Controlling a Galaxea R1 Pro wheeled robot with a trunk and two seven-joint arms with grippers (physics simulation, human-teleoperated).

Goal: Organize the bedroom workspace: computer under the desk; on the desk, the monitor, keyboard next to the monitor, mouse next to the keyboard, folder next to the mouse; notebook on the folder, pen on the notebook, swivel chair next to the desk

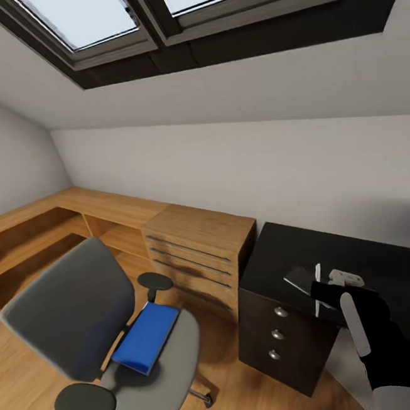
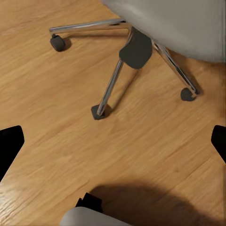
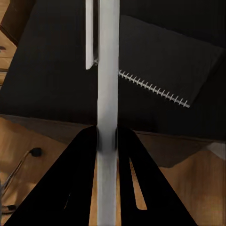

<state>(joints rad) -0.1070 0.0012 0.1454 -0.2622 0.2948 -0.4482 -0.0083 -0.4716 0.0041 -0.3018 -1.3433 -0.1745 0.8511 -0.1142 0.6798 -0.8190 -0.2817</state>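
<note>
Pen [image 3: 108, 70], thin white stick, in right pincer [image 3: 107, 139] above desk [image 3: 52, 70]

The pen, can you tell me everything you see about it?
The pen is a thin, smooth white stick, plastic by its look. The right gripper is shut on it, its black fingers pinching the pen on both sides. The pen hangs in the air above the black desk, beside the dark, spiral-bound notebook lying there.

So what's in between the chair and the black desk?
In the head view, a light wooden drawer unit stands back by the wall between the chair and the desk. Nearer the camera, the gap is bare wood floor.
</note>
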